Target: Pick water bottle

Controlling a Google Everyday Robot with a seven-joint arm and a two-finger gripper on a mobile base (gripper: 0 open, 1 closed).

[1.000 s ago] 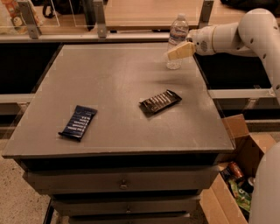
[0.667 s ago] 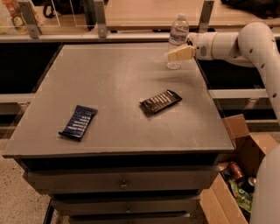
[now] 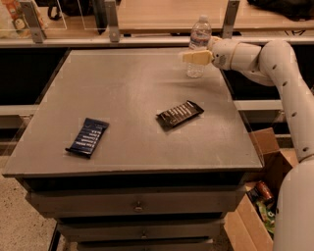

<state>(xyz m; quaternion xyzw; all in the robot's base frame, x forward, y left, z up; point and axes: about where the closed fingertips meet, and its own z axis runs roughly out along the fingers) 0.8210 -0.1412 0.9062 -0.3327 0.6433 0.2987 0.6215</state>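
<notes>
At the far right corner of a grey table (image 3: 122, 93), we see the water bottle (image 3: 200, 35) standing upright on the tabletop. It is clear plastic with a white cap and a pale label band. The robot's gripper (image 3: 195, 56) is at the bottle's mid-height, and its cream-coloured end crosses in front of the bottle just below the label. We cannot tell whether the gripper is clamped on the bottle or only set around it. The white arm (image 3: 274, 56) reaches in from the right edge of the view. It bends at a rounded joint, then runs down the right side.

Near the middle of the table, towards the right, lies a black snack packet (image 3: 179, 114), flat and turned at an angle. Well apart from it, near the front left, lies a dark blue packet (image 3: 88, 137), also flat. Both are well apart from the bottle.

Below the tabletop we see drawers (image 3: 137, 205) with small handles. To the right of the table, on the floor, sits an open cardboard box (image 3: 267, 147) holding colourful items. Behind the table runs a wooden counter (image 3: 162, 12).
</notes>
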